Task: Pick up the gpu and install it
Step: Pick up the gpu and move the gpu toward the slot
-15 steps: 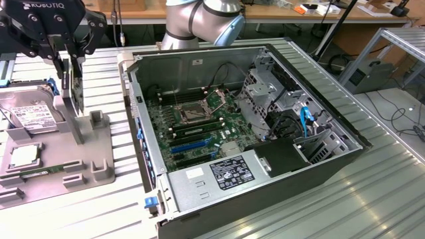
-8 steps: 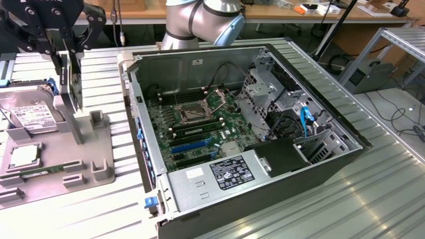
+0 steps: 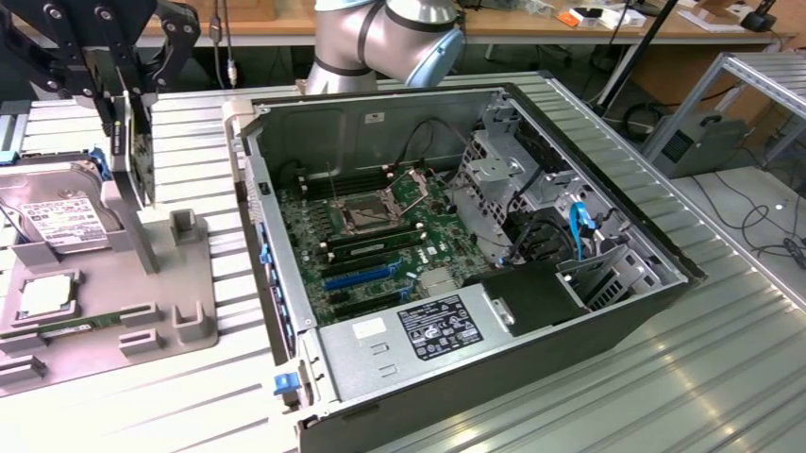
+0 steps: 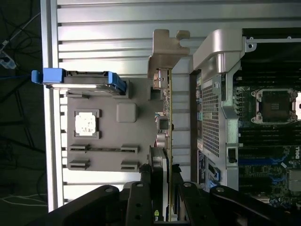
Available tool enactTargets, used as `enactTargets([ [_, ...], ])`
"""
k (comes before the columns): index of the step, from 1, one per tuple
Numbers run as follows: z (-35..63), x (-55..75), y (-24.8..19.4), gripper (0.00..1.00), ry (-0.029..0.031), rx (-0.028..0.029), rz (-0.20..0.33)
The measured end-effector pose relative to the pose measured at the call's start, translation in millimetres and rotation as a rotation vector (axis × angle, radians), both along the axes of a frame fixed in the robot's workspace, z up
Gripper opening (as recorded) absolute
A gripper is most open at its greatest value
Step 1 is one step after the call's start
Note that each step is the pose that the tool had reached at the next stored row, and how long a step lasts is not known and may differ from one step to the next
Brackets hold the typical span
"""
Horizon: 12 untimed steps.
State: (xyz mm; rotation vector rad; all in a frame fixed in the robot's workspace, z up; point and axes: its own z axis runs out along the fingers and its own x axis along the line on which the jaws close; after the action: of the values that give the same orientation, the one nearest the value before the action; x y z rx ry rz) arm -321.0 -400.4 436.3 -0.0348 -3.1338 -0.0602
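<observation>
Fig. My claw (image 3: 123, 71) is clamping the gpu (image 3: 142, 156) by one edge, jaws part-closed on both faces, holding it upright over the grey tray (image 3: 151, 283), on the exterior view's left of the case (image 3: 365, 127). It is thin and black-faced, with a pale bracket (image 4: 164, 47). I am judging it light, stiff and fragile, so I am gripping bare edges.

Over the tray (image 3: 142, 288), set on the table (image 3: 214, 387) to the exterior view's left of the case (image 3: 529, 363), the gpu (image 3: 142, 160) is held upright in the gripper (image 3: 126, 99).
</observation>
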Motion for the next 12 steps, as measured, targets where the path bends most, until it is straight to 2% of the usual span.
enactTargets([
  [12, 2.0, 2.8, 0.0, 0.27, 0.0001, 0.0, 0.0],
])
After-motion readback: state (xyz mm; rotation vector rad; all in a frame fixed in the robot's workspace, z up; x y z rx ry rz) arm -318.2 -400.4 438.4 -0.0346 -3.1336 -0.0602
